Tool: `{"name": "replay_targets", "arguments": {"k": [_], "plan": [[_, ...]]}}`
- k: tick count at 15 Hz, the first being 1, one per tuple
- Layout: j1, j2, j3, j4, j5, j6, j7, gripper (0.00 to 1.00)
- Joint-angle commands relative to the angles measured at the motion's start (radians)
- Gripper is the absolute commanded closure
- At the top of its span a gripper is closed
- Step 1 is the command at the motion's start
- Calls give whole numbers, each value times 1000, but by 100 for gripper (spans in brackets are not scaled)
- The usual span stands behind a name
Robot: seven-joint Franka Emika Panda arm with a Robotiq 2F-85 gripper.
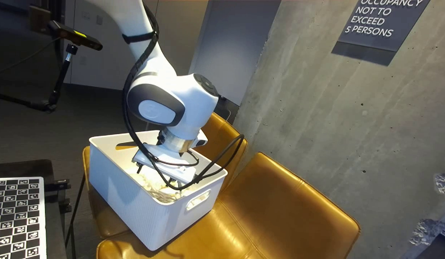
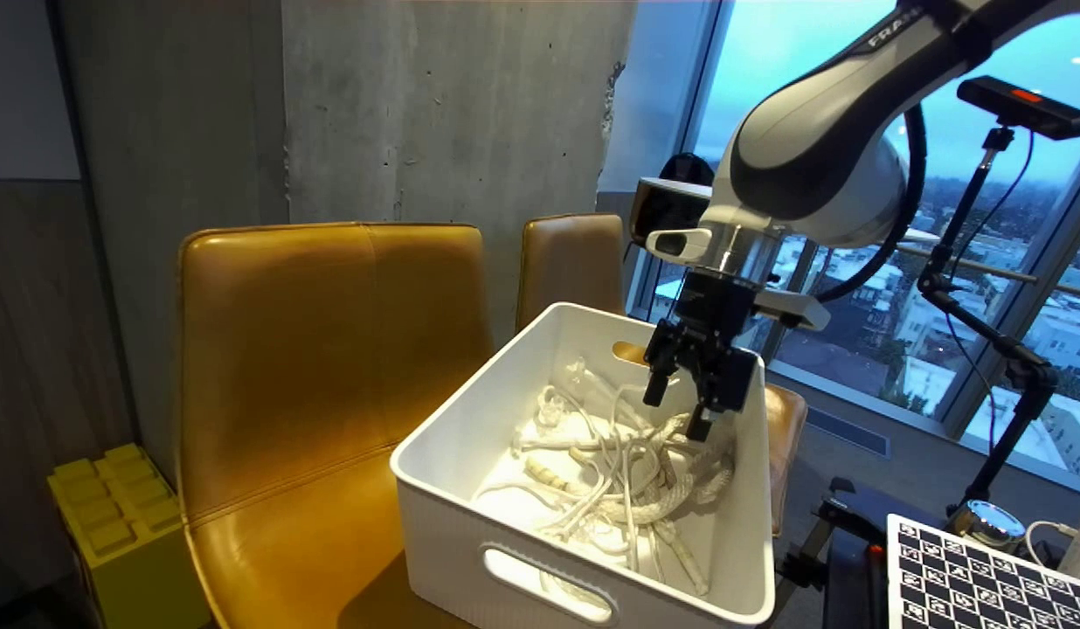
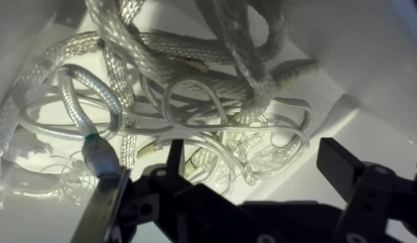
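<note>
My gripper (image 2: 677, 408) points down into a white bin (image 2: 444, 515), near one side wall. In the wrist view the gripper (image 3: 252, 153) is open, its black fingers wide apart with nothing gripped. Below them lies a tangle of white cords (image 3: 195, 128) and thicker braided ropes (image 3: 144, 60), some with frayed or taped ends. A looped cord (image 3: 72, 108) with a grey-blue sleeve (image 3: 100, 155) rises beside the left finger; whether it touches the metal bracket there I cannot tell. In an exterior view the arm's wrist and mounting plate (image 1: 165, 160) hide most of the fingers.
The bin stands on a tan leather chair (image 2: 330, 349), with another chair (image 2: 571, 271) behind. A concrete wall (image 1: 334, 126) rises close by. A checkered board (image 1: 19, 216) lies on a dark stand, near a camera on a jointed pole (image 2: 1021, 109). A black cable loops off the wrist.
</note>
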Motion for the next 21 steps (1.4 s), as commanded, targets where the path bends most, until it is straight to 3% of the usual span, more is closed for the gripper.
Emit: {"name": "replay_targets", "arguments": {"k": [1, 5, 7, 8, 11, 16, 18, 21], "plan": [[-25, 112, 44, 19, -108, 166, 14, 0], [-14, 228, 55, 16, -277, 365, 60, 0], [-6, 253, 50, 6, -368, 440, 114, 26], [-3, 246, 50, -3, -408, 444, 143, 32], [6, 193, 64, -24, -484, 413, 235, 58], [-12, 61, 152, -34, -487, 341, 300, 95], [-17, -17, 183, -24, -475, 289, 307, 100], [-13, -124, 204, 12, -441, 187, 311, 99]]}}
